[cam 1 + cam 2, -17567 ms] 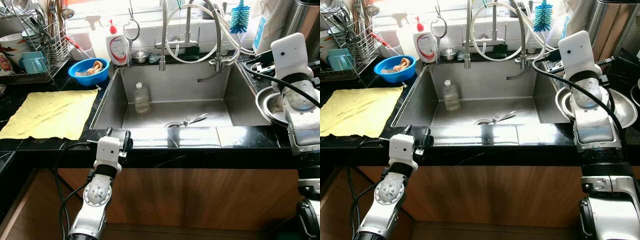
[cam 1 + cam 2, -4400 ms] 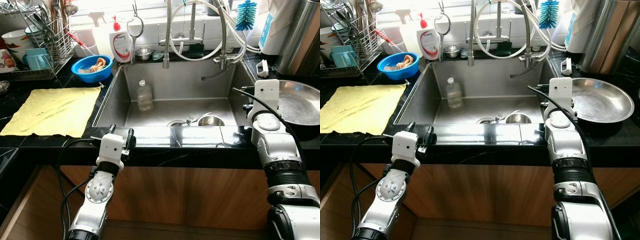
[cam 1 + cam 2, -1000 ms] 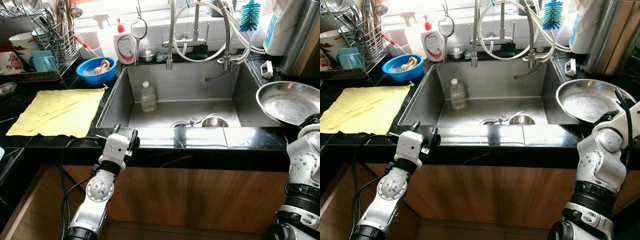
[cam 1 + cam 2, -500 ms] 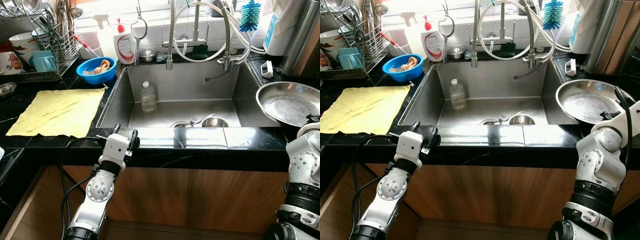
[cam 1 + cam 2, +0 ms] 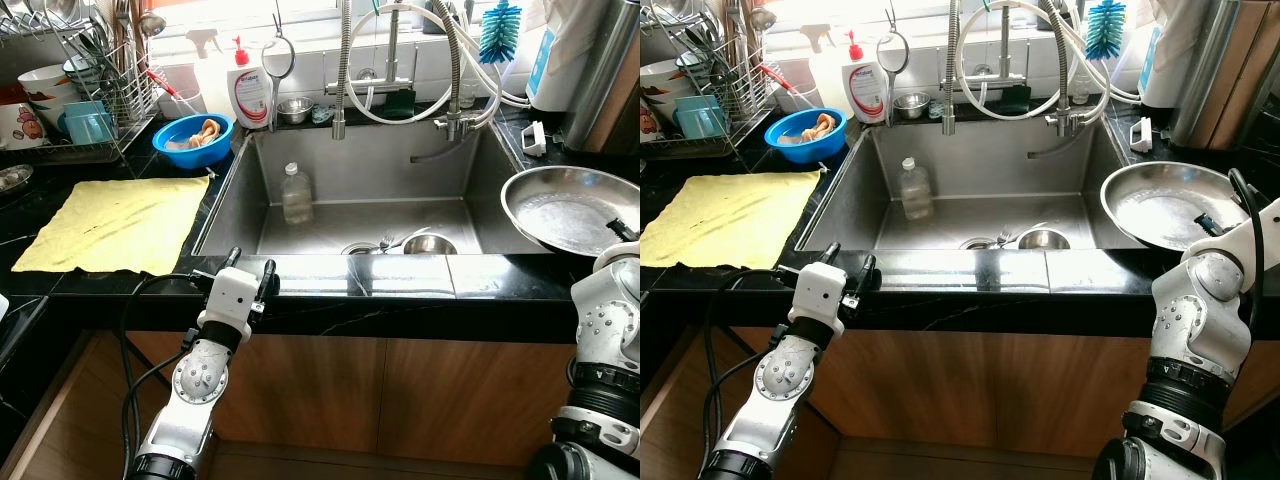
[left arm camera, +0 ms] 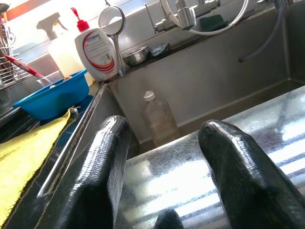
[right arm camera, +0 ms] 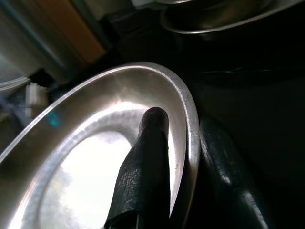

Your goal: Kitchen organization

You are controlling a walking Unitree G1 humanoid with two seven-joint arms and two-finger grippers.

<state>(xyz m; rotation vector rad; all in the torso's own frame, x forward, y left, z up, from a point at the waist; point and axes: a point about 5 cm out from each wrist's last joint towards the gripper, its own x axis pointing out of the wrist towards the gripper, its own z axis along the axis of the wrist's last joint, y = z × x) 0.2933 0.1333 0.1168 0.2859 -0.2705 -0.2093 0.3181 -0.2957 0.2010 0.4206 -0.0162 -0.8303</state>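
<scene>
A wide steel plate [image 5: 565, 215] hangs level over the black counter just right of the sink [image 5: 330, 165]. My right gripper [image 5: 1210, 222] is shut on the plate's near right rim. In the right wrist view one finger [image 7: 147, 157] lies inside the plate [image 7: 95, 157] and the other sits under the rim. A small steel bowl [image 5: 430, 243], some cutlery [image 5: 395, 240] and a clear bottle [image 5: 296, 195] lie in the sink. My left gripper [image 5: 248, 277] is open at the counter's front edge, its fingers [image 6: 102, 167] holding nothing.
A yellow cloth [image 5: 115, 222] is spread on the counter left of the sink. Behind it stand a blue bowl [image 5: 194, 140], a dish rack [image 5: 90, 80] and a soap bottle [image 5: 250, 90]. The spring faucet [image 5: 440, 70] arches over the basin. A steel canister [image 5: 600, 70] stands at the back right.
Over the last second the steel plate has shifted slightly left toward the sink in my right gripper. The left arm has stayed put.
</scene>
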